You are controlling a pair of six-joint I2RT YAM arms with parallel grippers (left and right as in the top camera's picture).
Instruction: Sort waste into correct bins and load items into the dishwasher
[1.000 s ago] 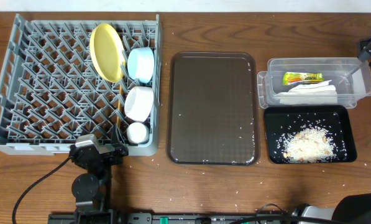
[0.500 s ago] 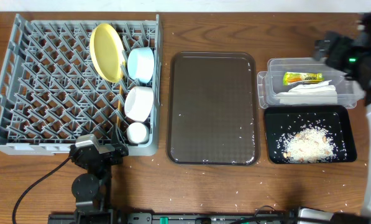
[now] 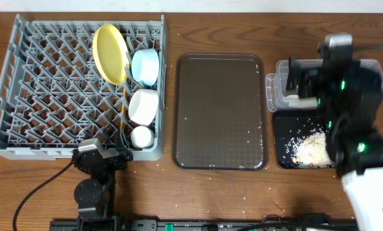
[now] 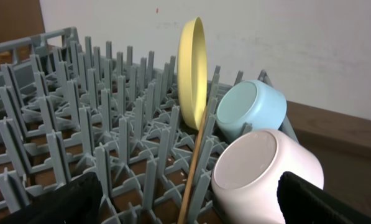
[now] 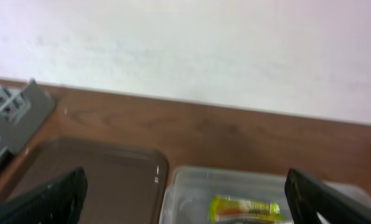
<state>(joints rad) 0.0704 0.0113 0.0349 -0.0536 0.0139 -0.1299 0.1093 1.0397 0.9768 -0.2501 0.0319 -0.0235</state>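
Since pegs prop the yellow plate (image 3: pixel 110 53), blue bowl (image 3: pixel 145 66) and white bowl (image 3: pixel 144 106) on edge in the rack (image 3: pixel 43 96), upper left, and the wrapper (image 5: pixel 244 208) lies in the clear tub (image 3: pixel 278 83), right side, sorting looks done; left gripper (image 4: pixel 185 205) and right gripper (image 5: pixel 185 202) splayed, empty.

The right arm (image 3: pixel 348 96) hides most of the tub (image 3: pixel 281 69) beneath it; the wrapper (image 5: pixel 244 208) ahead of the right gripper (image 5: pixel 185 183) looks blurred.
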